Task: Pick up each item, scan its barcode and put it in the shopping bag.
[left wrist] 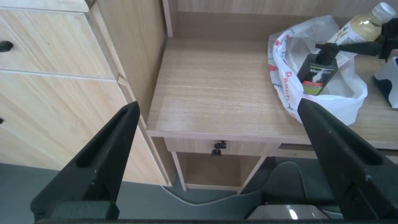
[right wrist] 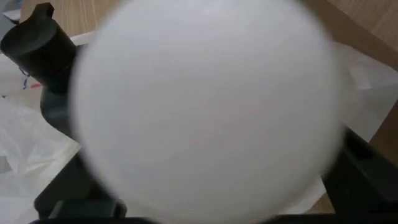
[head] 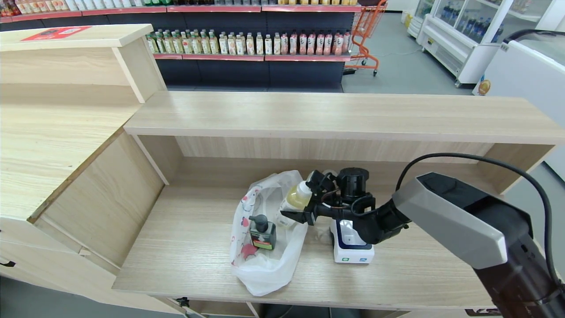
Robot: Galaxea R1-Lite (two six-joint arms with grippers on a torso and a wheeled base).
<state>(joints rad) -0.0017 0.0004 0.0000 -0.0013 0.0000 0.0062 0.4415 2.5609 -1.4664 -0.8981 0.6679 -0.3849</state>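
- Your left gripper (left wrist: 219, 107): jaws spread wide, holding nothing, well left of the shopping bag (head: 265, 276).
- Shopping bag: white, mouth open, dark pump bottle (head: 262, 232) standing inside.
- Bottle (head: 295, 198): pale yellow, white cap, near upright above the bag's right rim, being let go by your right gripper (head: 304, 208). You likely pull away from it.

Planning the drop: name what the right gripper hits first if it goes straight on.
Probably the shopping bag: the right gripper, letting go of the drink bottle, points into its open mouth, toward the pump bottle standing inside. Depth is unclear.
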